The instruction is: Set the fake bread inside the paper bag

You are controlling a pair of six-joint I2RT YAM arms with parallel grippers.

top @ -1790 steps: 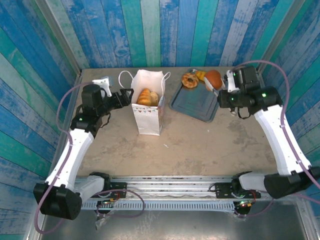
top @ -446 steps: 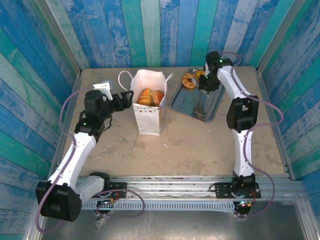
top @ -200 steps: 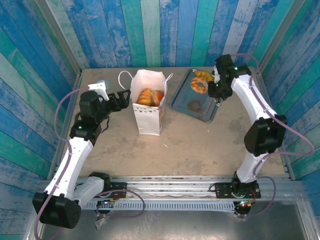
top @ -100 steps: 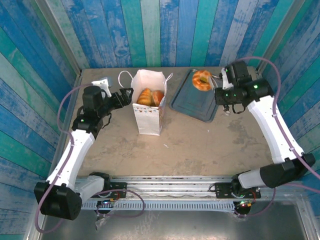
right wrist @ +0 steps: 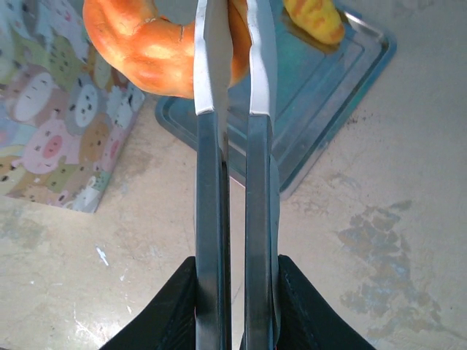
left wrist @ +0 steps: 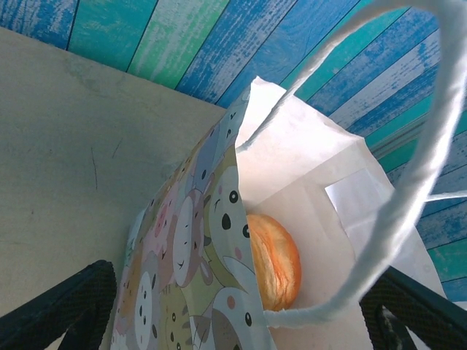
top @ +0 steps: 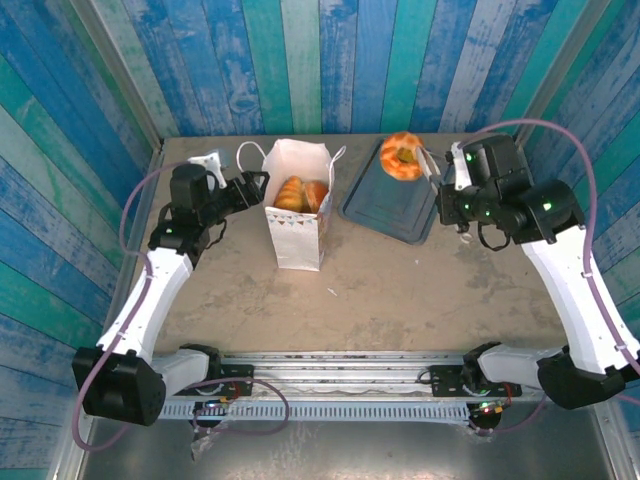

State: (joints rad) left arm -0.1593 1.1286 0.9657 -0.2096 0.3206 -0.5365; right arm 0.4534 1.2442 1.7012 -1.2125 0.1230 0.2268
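The white paper bag stands upright left of centre, its printed side close in the left wrist view. Fake bread lies inside it: two golden pieces, one of them an orange bun. My left gripper is open at the bag's left rim, its jaws wide either side of the wall and cord handle. My right gripper is shut on metal tongs, which pinch a ring-shaped fake bread above the tray's far edge. Another yellow fake bread lies on the tray.
The flat grey tray lies right of the bag, near the back wall; its corner sits under the tongs. Blue-green plank walls enclose the table on three sides. Bare tabletop stretches in front of the bag and tray.
My right arm has swung out to the right and drawn back, carrying the ring bread in the tongs up off the tray. The left gripper stays at the bag's rim.
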